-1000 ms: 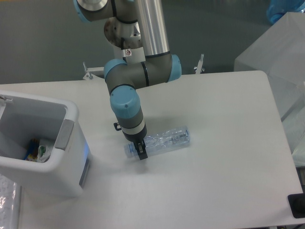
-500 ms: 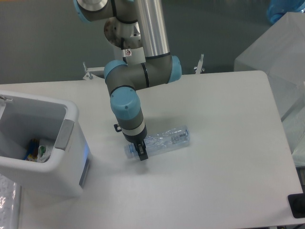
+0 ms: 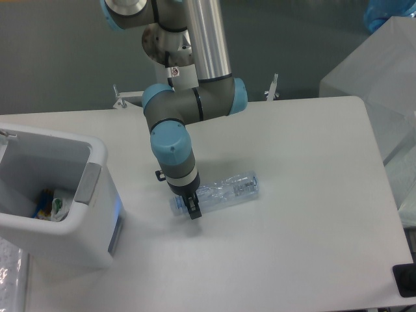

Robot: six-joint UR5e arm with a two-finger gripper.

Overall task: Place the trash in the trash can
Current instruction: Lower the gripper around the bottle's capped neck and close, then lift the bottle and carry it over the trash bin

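Note:
A clear crinkled plastic bottle (image 3: 224,191) with a pale blue label lies on its side on the white table, its cap end pointing left. My gripper (image 3: 190,203) reaches straight down over the bottle near the cap end and straddles it. The near finger (image 3: 194,209) presses on the bottle's front side, while the far finger is hidden behind it. The white trash can (image 3: 97,195) stands at the left edge of the table. Inside it lies a crumpled white wrapper with green marks (image 3: 60,207).
A blue-and-yellow snack packet (image 3: 43,205) lies in the trash can beside the wrapper. A translucent box (image 3: 383,84) stands past the table's right edge. Two metal clamps (image 3: 272,88) sit on the far table edge. A black object (image 3: 406,281) sits at the lower right corner.
Hardly anything has changed. The gripper has stayed in place at the bottle, and the bottle stays where it was on the table.

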